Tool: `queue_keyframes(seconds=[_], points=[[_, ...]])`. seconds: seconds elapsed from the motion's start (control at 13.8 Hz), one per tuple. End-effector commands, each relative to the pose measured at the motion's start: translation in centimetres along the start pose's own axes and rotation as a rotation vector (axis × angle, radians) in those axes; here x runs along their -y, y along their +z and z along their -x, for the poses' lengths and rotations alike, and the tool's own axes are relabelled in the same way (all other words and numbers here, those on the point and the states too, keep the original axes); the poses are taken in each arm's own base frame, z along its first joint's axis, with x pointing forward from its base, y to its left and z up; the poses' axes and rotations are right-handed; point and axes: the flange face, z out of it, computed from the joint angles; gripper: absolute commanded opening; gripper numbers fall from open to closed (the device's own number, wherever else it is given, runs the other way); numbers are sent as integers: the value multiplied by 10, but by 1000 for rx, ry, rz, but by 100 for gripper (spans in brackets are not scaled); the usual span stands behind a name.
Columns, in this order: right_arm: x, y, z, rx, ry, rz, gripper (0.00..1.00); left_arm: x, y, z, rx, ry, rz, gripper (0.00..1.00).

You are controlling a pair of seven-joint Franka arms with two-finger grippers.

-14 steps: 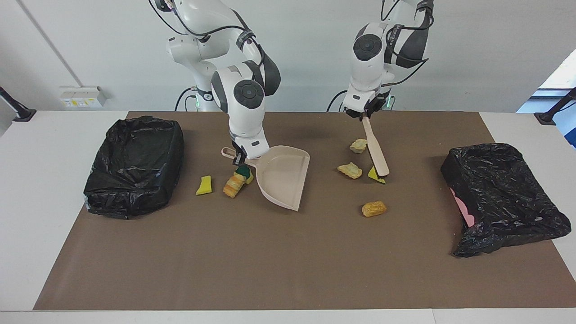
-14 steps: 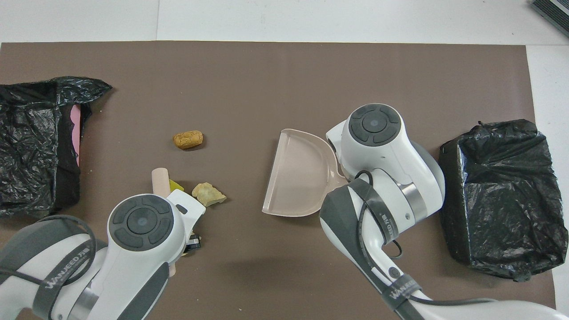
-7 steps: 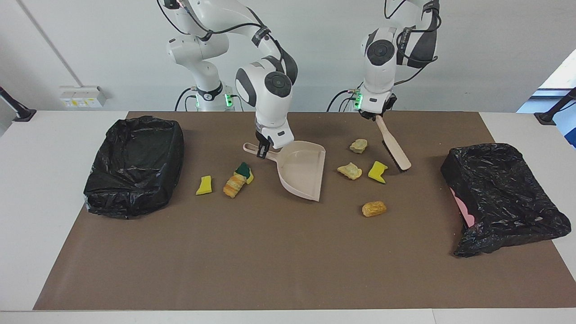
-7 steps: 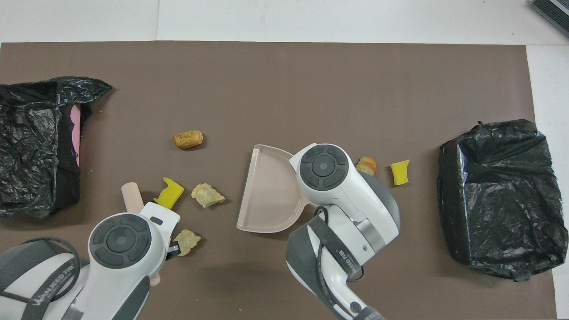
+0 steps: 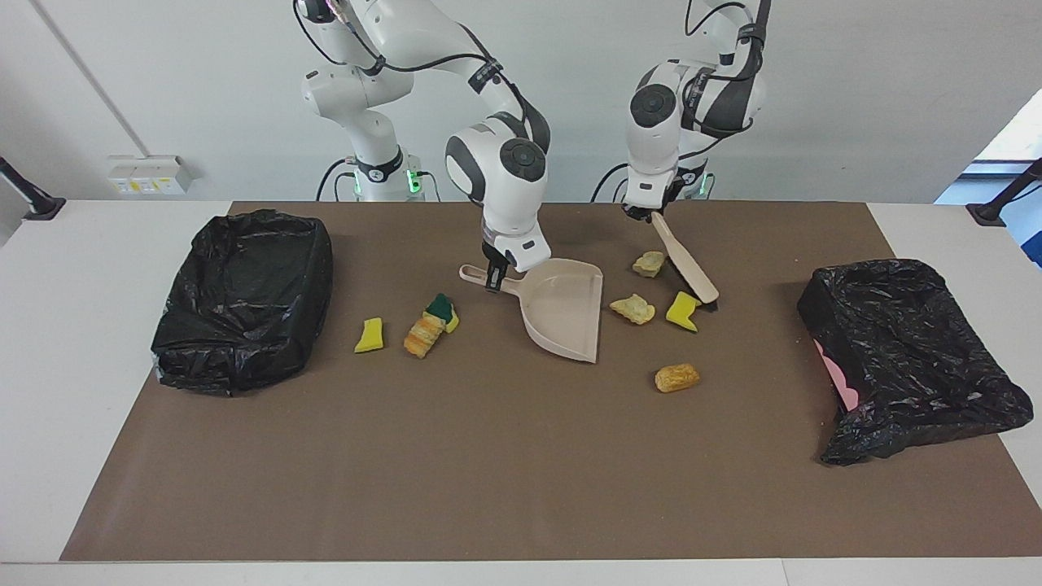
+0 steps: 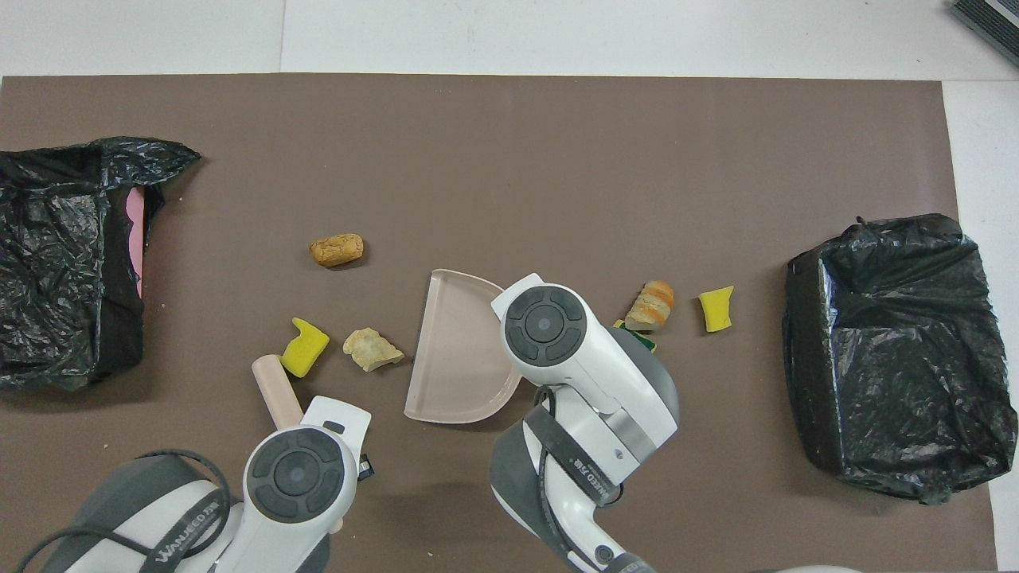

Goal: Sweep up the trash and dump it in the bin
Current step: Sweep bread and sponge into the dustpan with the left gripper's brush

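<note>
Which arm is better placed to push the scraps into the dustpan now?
Left: its gripper holds the brush, whose head is beside the yellow scrap. The right gripper holds the dustpan.

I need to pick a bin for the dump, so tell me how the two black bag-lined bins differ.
The bin at the right arm's end sits level with its mouth open upward; the bin at the left arm's end lies tipped.

The first shows only black bag; the second shows a pink wall.

No trash is visible in either.

Both are wrapped in crinkled black plastic and rest on the brown mat.
</note>
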Motion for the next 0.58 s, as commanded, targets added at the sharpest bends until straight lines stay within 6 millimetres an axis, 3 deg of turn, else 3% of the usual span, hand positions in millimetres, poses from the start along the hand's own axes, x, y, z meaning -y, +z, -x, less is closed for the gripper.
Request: queue_keyframes(seconds=[0.0,0.22,0.51], points=[[6,5,0,0,22,1,0,-6,18,37,45,-94,-25,0],[4,5,2,7,20,-4,0,-5,22,31,50,-140,-17,0],[4,5,2,12,29,-5,0,-19,23,-13,23,-200,126,0]])
